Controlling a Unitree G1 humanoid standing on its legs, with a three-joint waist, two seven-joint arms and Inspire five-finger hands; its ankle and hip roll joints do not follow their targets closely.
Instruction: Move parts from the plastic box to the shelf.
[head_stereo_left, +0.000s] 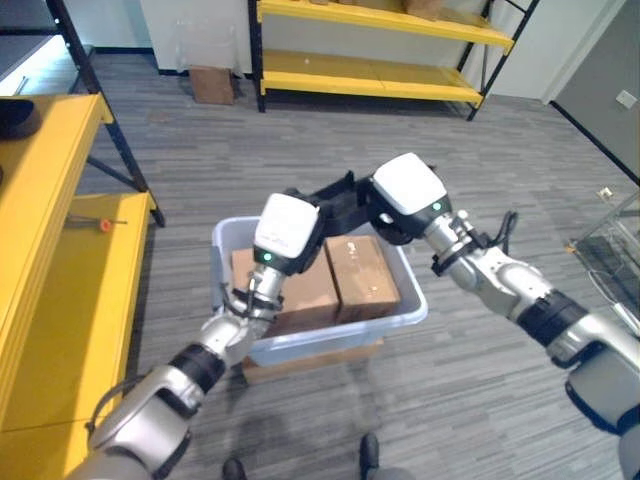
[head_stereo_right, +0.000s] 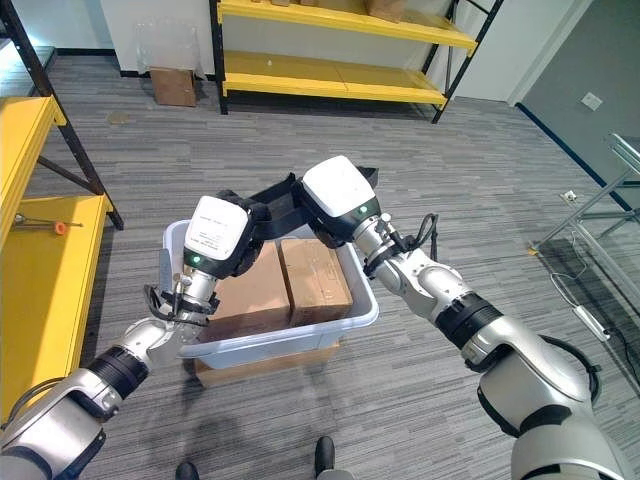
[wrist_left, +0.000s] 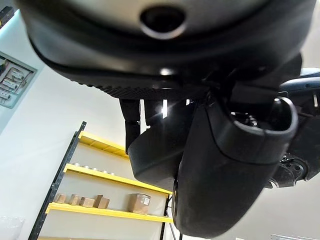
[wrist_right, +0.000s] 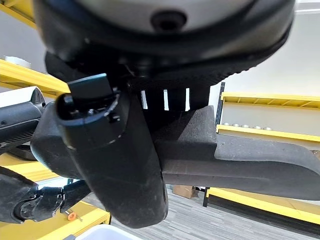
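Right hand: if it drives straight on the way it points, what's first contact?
The black part that the right hand already grips. Just past it, probably the left hand holding the other end, though depth is unclear.

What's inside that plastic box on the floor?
Two brown cardboard boxes lie side by side in the plastic box. Both hands hold a dark foam part above its far end, hiding what lies there.

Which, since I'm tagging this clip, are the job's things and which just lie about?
Job: black foam part, held by left robot hand and right robot hand; plastic box; cardboard boxes inside it; yellow shelf.
Lying about: orange-handled screwdriver on that shelf; carton on the far floor.
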